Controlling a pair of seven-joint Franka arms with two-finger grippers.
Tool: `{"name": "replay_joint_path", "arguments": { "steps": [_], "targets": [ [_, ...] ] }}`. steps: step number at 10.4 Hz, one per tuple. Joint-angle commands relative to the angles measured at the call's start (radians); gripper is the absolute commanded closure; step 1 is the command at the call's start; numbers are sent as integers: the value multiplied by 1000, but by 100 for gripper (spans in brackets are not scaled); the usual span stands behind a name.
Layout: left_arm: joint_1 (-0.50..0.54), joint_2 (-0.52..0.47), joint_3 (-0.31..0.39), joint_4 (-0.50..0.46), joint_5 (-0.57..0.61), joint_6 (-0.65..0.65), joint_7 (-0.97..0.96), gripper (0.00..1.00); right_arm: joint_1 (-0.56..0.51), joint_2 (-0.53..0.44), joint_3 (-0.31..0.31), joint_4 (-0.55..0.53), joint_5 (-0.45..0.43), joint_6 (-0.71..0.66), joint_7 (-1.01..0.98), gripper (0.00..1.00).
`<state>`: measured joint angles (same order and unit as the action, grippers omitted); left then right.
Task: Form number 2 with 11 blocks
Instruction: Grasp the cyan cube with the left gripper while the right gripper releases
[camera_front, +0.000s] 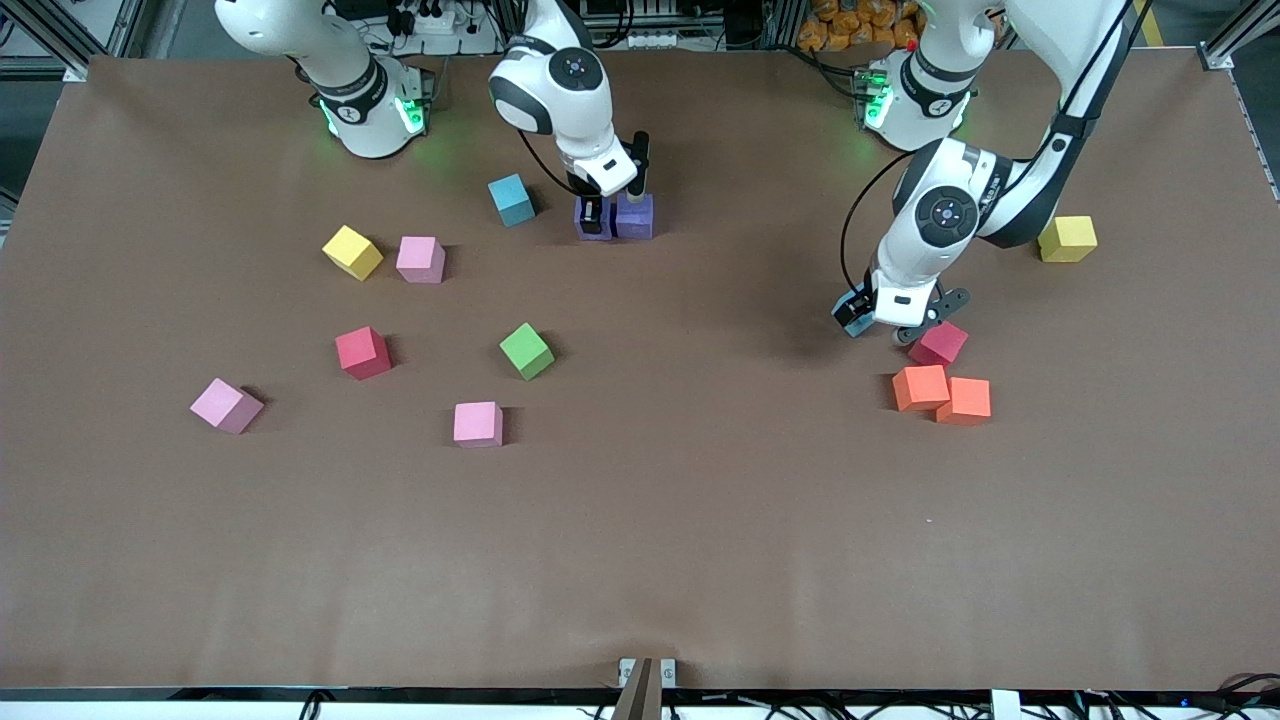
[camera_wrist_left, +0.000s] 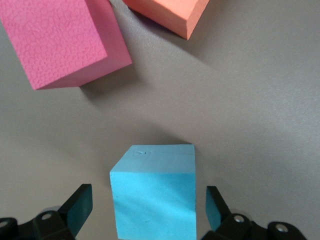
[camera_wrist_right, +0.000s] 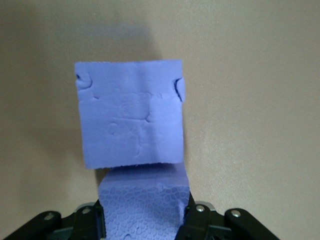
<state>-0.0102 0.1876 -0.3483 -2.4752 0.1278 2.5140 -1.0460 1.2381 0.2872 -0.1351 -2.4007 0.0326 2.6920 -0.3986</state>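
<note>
The scattered blocks toward the right arm's end of the counter are loose and well apart: a pink block (camera_front: 227, 405), a red block (camera_front: 363, 352), a yellow block (camera_front: 352, 251), a second pink block (camera_front: 420, 259), a third pink block (camera_front: 477, 423), a green block (camera_front: 526, 351) and a blue block (camera_front: 512, 199). None is at risk now.

The right pincer (camera_front: 595, 212) is down at the counter near the edge where the arms are mounted. It is clamped tight on a purple block (camera_wrist_right: 144, 205) that touches a second purple block (camera_wrist_right: 130, 117). These two look like the first cubes of the number 2, and nothing else is built. In the right wrist view the two faces do not line up squarely. If the held block sticks to a finger on release, or the fingers brush the neighbour as they spread, the pair could skew and every later row would inherit the error.

The left pincer (camera_front: 862, 318) is low toward the left arm's end, spread wide around a light blue block (camera_wrist_left: 152, 195) with space on both sides. The block sits turned against the fingers (camera_wrist_left: 80, 202), so closing could twist it or pinch a corner and let it slip. A dark pink block (camera_front: 938, 343) lies just beside it and two orange blocks (camera_front: 920, 387) are close, so a sideways move risks knocking them. Another yellow block (camera_front: 1067, 238) sits apart.
</note>
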Motion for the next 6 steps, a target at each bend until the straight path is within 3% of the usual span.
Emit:
{"name": "replay_joint_path", "arguments": {
  "steps": [1, 2, 3, 6],
  "targets": [
    [-11, 32, 8, -4, -14, 35, 15, 0, 26, 30, -15, 23, -16, 12, 38, 100],
    [-13, 47, 8, 2, -10, 35, 23, 0, 26, 32, -15, 25, -16, 12, 38, 100],
    [-13, 58, 9, 4, -5, 37, 33, 7, 29, 33, -14, 28, -16, 12, 38, 100],
    [-13, 70, 11, 19, -5, 37, 127, 63, 38, 44, -15, 31, -17, 17, 41, 100]
  ]
}}
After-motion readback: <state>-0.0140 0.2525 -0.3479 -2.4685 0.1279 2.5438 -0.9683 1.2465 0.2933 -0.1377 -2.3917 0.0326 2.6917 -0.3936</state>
